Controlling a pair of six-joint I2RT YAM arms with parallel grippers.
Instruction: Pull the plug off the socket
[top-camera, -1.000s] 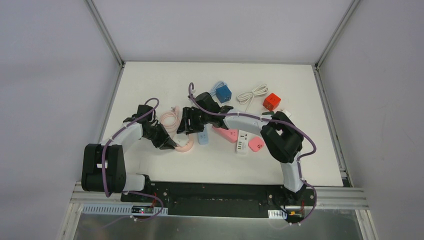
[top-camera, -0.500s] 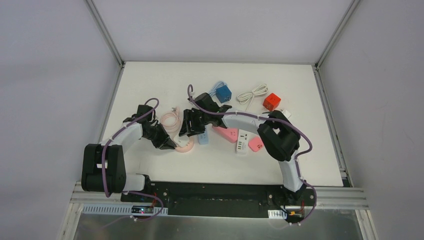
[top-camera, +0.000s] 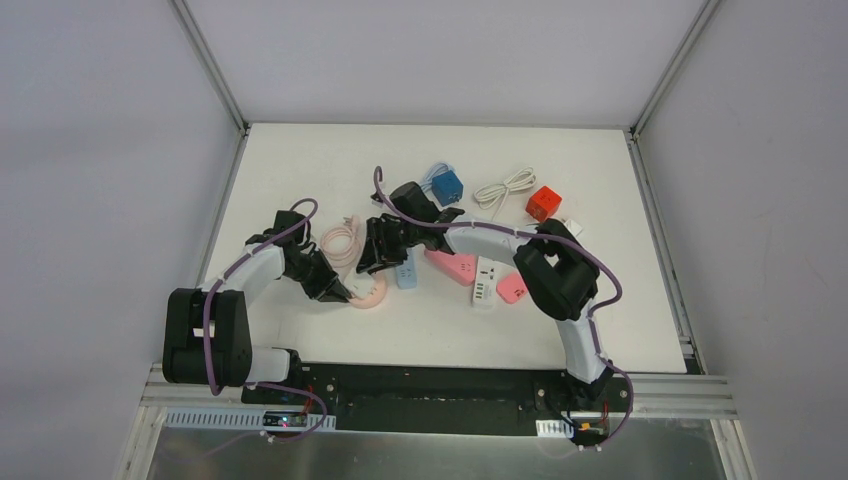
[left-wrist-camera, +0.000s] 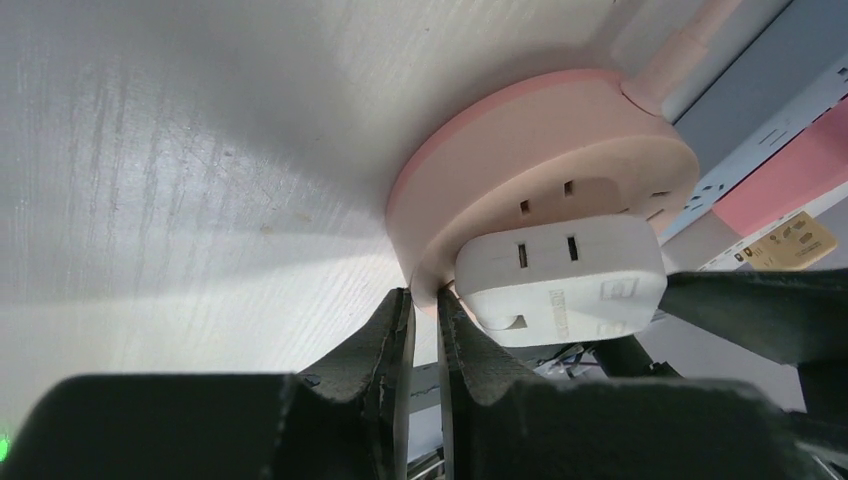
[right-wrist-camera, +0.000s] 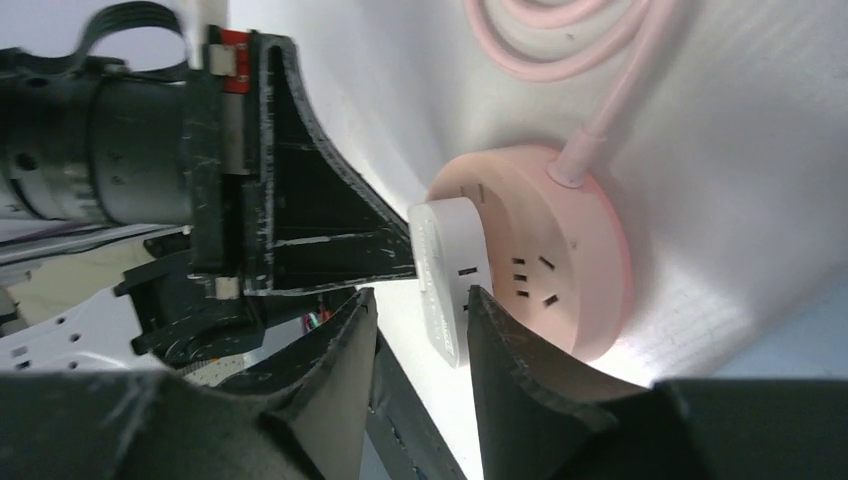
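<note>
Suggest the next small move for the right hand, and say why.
Probably close the right hand onto the white plug. Its fingers sit either side of the plug with a gap showing, so nothing is gripped yet. The plug is seated on the pink socket, and the shut left hand sits against the socket's rim, seemingly bracing it.

Two arms stand before us, bolted to the black mounting plate (top-camera: 430, 385): the left arm (top-camera: 262, 268) and the right arm (top-camera: 565, 285), each built of chunky black joint housings and pale white links. Above the plate, we see a purple cable (top-camera: 208, 330) looping along each arm. The left gripper (left-wrist-camera: 425, 310) shows scuffed matte-black wedge fingers (right-wrist-camera: 320, 230) and a red tab (right-wrist-camera: 232, 48); the right gripper (right-wrist-camera: 415, 300) is the same black.
</note>
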